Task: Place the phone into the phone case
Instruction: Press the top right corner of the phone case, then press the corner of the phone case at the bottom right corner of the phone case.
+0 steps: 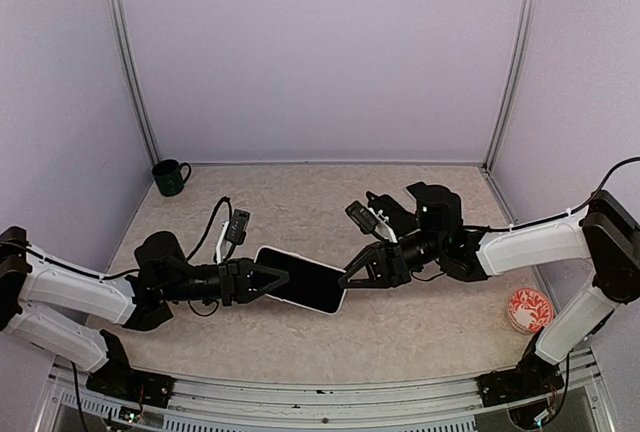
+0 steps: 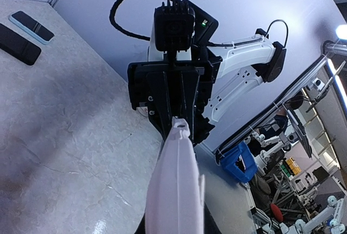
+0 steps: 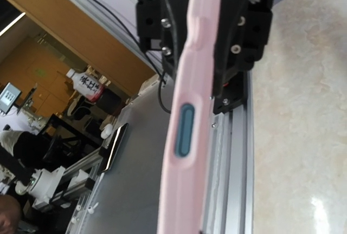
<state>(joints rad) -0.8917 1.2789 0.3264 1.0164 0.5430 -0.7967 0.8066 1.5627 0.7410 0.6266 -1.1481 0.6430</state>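
Two bystanders sat on the table (image 1: pixel 300 202) in the overhead view: a dark green mug (image 1: pixel 170 177) at the upper left corner of the tabletop and a red patterned dish (image 1: pixel 530 310) at lower right, the mug well apart from the arms, the dish right beside the right one. The left wrist view also caught a black handset (image 2: pixel 18 44) and a light-edged handset (image 2: pixel 32 26) lying side by side at its upper left.

Just below centre of the overhead frame lay the phone (image 1: pixel 298 278), dark screen up, seated in the pale phone case (image 1: pixel 338 304), with each end covered by fingers. Both arms stretched inward, low and nearly level, facing each other. The left gripper (image 1: pixel 275 280) was pinched tight on the case's left end. The right gripper (image 1: pixel 348 278) was closed onto its right end.
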